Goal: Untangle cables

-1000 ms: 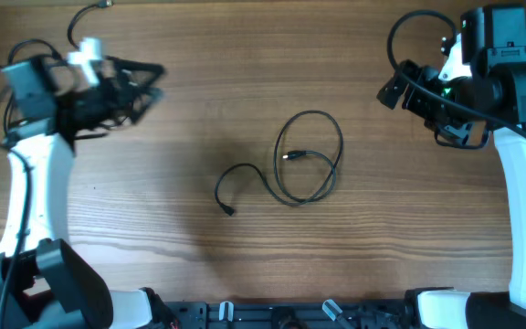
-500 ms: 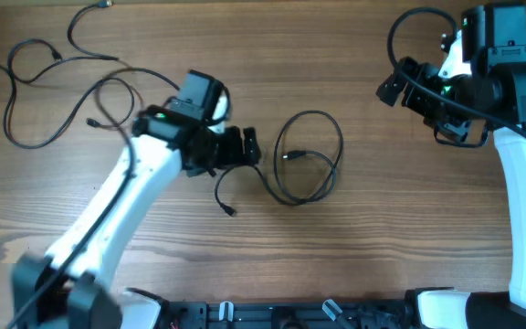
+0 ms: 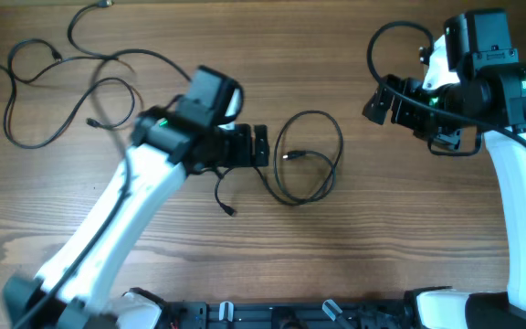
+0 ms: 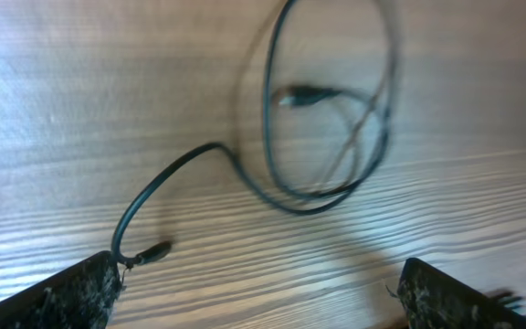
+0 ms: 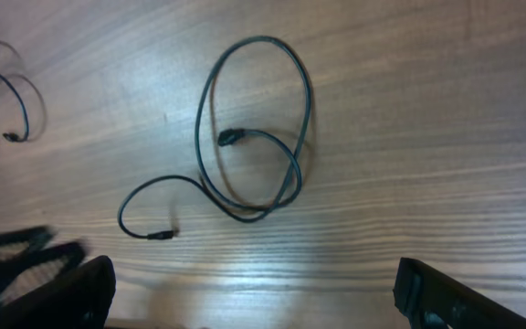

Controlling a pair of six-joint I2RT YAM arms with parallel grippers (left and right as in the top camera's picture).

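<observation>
Task status, judged from the layout: early, with no cable yet drawn out straight. Lying near the middle of the table [image 3: 400, 265]: one looped cable [image 3: 310, 154], crossing itself, with an inner plug [image 3: 288, 157] resting inside the loop and a tail [image 3: 245, 169] running left and nearward to an end plug [image 3: 231, 212]. Lying at the far left: a loose cable bundle [image 3: 89, 60] of thin cords overlapping in several places, well apart from the loop and from both grippers. Left gripper [image 3: 265, 146]: positioned just left of the loop, above the tail, jaws spread wide, with fingers [image 4: 62, 292] at the bottom corners of the left wrist view and only wood and cord between them; nothing held. Not touching the table. Right gripper [image 3: 373, 105]: hovering right of the loop and farther back, apart from it, jaws likewise wide open in the right wrist view and empty. Left to do, as far as can be judged: grasp the loop or its tail, draw the inner plug out through the crossing, lay that cord out straight, then repeat for the overlapping cords at the far left. Expect the thin cord to slide and spring back rather than hold a shape.
</observation>
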